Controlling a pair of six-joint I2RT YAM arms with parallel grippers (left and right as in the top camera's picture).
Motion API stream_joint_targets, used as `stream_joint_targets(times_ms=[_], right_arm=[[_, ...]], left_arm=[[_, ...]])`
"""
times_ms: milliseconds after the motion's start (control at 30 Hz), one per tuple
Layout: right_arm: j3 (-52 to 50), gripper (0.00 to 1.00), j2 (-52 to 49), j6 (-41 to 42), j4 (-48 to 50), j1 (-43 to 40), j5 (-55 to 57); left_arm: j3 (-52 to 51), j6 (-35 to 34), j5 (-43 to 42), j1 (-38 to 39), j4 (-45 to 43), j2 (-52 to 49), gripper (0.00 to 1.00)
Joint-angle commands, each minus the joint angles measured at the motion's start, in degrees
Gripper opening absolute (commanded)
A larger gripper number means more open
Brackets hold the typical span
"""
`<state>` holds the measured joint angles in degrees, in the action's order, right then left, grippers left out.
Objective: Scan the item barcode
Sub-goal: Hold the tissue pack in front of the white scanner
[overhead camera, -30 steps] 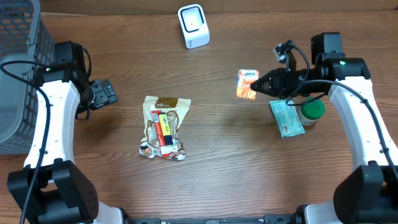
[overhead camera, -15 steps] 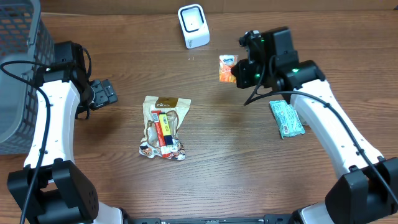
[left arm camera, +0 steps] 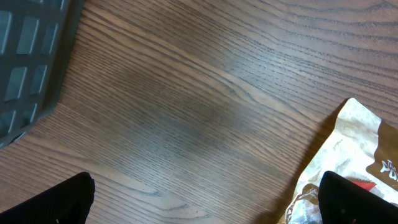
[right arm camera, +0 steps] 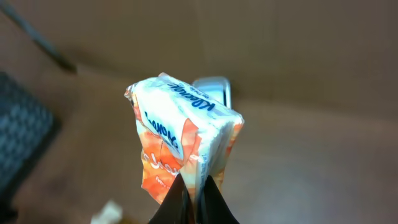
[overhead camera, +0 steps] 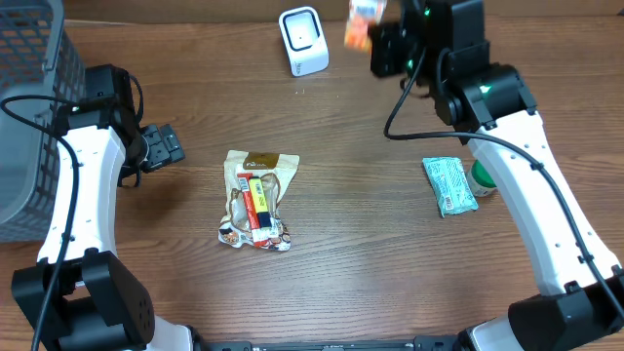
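Overhead: tissue pack (overhead camera: pixel 362 23) now at top centre, up from mid-right.
Your right end effector (right arm camera: pixel 193 190) pinches it just right of the scanner (overhead camera: pixel 303 40); you look set for the scan.

The robot has two arms, one on each side of the snack bag (overhead camera: pixel 256 200). The left arm (overhead camera: pixel 83 185) has long white covers and round black parts where it bends. A thin black cable runs along it in loops. Its tool (overhead camera: pixel 168 146) is all black, and its two fingertips (left arm camera: pixel 59 199) look dark and rounded up close. The right arm (overhead camera: pixel 541 205), across from the snack bag, is white and black too, with its own black cable. Small green lights (overhead camera: pixel 482 90) glow on its black top part. Its tool (overhead camera: pixel 375 41) has thin dark fingers (right arm camera: pixel 219 208). Each arm has a big round black base (overhead camera: pixel 93 312).
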<state>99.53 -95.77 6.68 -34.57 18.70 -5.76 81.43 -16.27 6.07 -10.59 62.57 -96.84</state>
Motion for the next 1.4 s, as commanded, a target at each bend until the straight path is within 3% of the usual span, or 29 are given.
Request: stream_joint_targets(times_ms=[0, 367, 467, 567, 700, 967, 1100, 1367], right_arm=[[0.94, 0.04, -0.02, 0.79, 3.34, 0.0, 4.68], [0.94, 0.03, -6.05, 0.57, 15.96, 0.74, 6.45], [0.94, 0.04, -8.96, -2.97, 20.0, 1.88, 9.42], [0.94, 0.03, -11.8, -10.49, 23.98, 3.56, 14.4], [0.94, 0.03, -17.51, -28.68, 30.38, 6.99, 19.23], [0.94, 0.04, -29.16, -55.41, 40.98, 9.27, 26.93], [0.94, 0.04, -33.77, -62.69, 46.56, 9.2, 26.62], [0.94, 0.04, -38.95, -62.49, 53.75, 9.2, 22.38]], left_arm=[[0.81, 0.87, 0.09, 0.13, -0.07, -0.46, 1.0], [0.81, 0.87, 0.07, 0.13, -0.07, -0.46, 1.0], [0.81, 0.87, 0.09, 0.13, -0.07, -0.46, 1.0], [0.81, 0.87, 0.09, 0.13, -0.07, -0.46, 1.0], [0.81, 0.87, 0.07, 0.13, -0.07, -0.46, 1.0], [0.81, 0.87, 0.09, 0.13, -0.07, -0.46, 1.0], [0.81, 0.87, 0.09, 0.13, -0.07, -0.46, 1.0], [0.81, 0.87, 0.09, 0.13, -0.07, -0.46, 1.0]])
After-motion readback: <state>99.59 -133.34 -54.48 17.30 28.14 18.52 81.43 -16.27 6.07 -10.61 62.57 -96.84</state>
